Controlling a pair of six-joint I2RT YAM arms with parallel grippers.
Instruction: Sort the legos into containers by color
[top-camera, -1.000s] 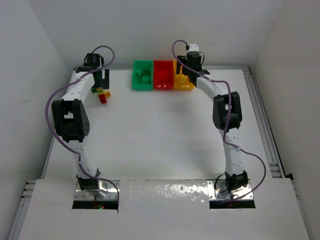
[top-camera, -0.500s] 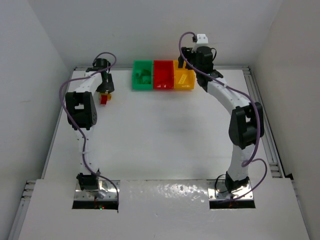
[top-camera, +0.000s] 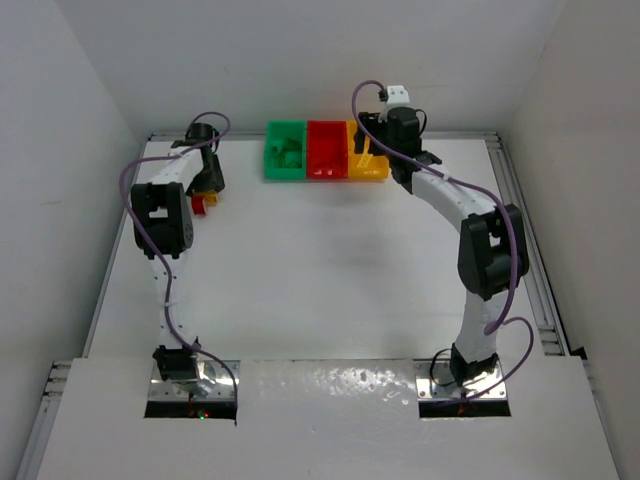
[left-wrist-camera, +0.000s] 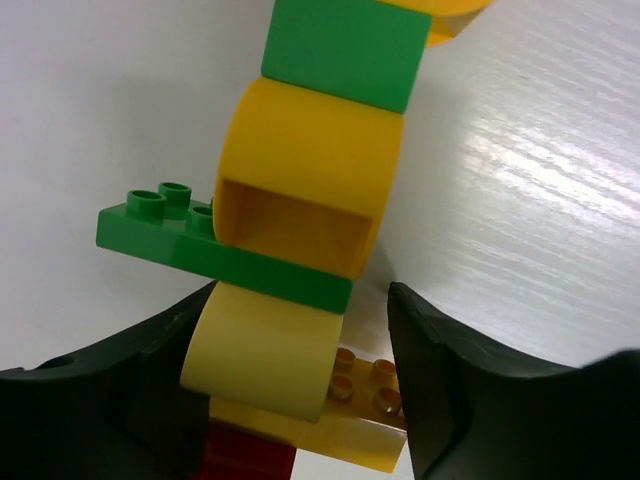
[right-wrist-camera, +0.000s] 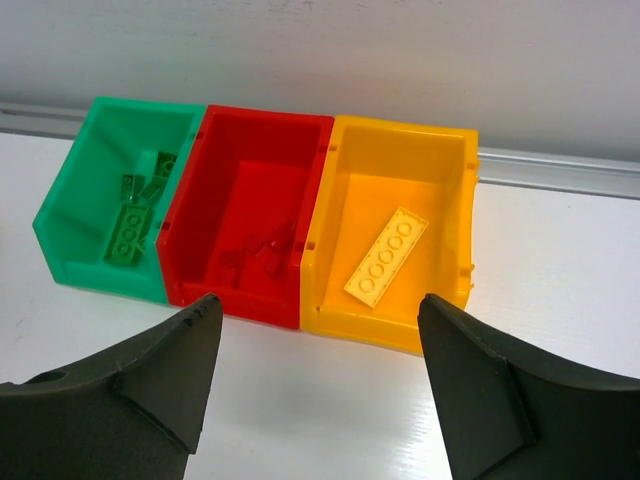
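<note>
My left gripper is down on the table at the far left, partly closed. Its jaws stand on either side of a stuck-together lego cluster. In the left wrist view the gripper has its left finger against a pale yellow rounded brick, with a gap to the right finger. Also in the cluster are a green plate, a yellow arch, a green brick, a yellow studded plate and a red brick. My right gripper is open and empty, in front of the bins.
The green bin, red bin and yellow bin stand side by side against the back wall. Green legos, red legos and a yellow plate lie in the matching bins. Walls enclose the table.
The left arm lowered its gripper onto the lego cluster. The right arm rose and drew back from over the yellow bin.
</note>
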